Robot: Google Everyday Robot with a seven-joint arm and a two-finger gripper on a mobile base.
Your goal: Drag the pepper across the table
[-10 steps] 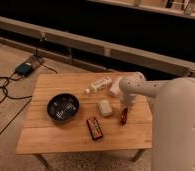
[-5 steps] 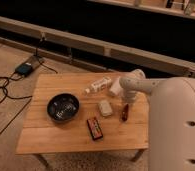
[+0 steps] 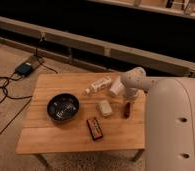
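The pepper (image 3: 126, 109) is just below the gripper (jaws' state indiscernible).

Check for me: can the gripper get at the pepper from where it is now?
Yes, it's already there. The gripper is just above the pepper (jaws' state indiscernible) near the table's right edge; the white block lies clear to the left.

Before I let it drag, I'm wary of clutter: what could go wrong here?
The pepper lies near the table right edge, so a stray push might drop it. The white block sits just left of it and could get shoved along. The gripper is just above the pepper, but whether it has hold of it is indiscernible; the white bottle is close too.
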